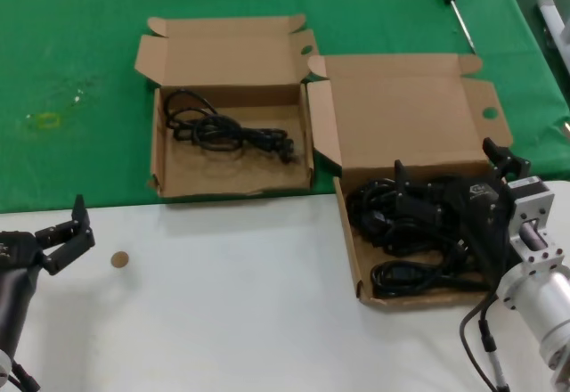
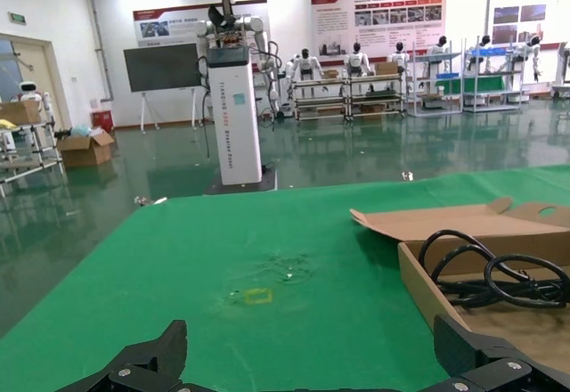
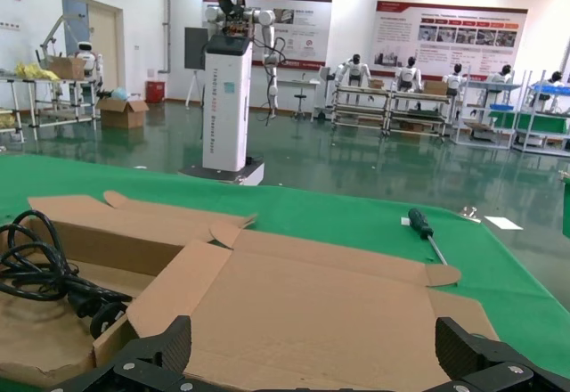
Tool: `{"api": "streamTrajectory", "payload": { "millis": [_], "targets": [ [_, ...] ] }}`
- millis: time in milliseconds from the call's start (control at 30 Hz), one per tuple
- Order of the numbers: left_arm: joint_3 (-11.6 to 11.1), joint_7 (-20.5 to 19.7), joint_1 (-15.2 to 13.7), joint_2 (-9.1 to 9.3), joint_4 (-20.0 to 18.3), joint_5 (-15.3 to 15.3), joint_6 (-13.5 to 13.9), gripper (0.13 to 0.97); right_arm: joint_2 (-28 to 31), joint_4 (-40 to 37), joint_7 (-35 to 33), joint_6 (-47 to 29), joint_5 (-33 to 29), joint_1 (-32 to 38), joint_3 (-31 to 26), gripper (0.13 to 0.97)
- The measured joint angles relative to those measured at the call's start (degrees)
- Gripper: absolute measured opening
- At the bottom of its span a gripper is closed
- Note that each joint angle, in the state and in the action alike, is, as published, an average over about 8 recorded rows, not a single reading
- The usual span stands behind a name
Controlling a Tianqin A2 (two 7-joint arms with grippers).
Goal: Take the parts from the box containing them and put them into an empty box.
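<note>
The right gripper [image 1: 450,183] is low over the cords [image 1: 405,223] in the right box [image 1: 401,116], fingers spread. The left gripper [image 1: 64,234] waits near left, fingers also spread. One cord [image 1: 223,129] lies in the left box [image 1: 223,58].

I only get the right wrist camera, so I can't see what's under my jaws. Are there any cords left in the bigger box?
Observer: Yes. The head view shows the larger cardboard box holding a tangled pile of black power cords.
Operator: Where is my right gripper relative to that pile?
Observer: The right gripper is right over the pile with its jaws open. I cannot tell whether it touches a cord.
Operator: And the left arm?
Observer: The left gripper is at the near left, over the white tabletop, jaws open, apart from both boxes.
</note>
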Motion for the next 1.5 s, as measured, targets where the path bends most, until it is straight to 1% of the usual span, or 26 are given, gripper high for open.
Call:
{"api": "streamTrajectory", "payload": {
  "millis": [1500],
  "targets": [
    [0.0, -0.01, 0.0, 0.0, 0.0, 0.0, 0.0, 0.966, 0.0, 0.0, 0.0, 0.0, 0.0, 0.0, 0.0, 0.966]
  ]
}}
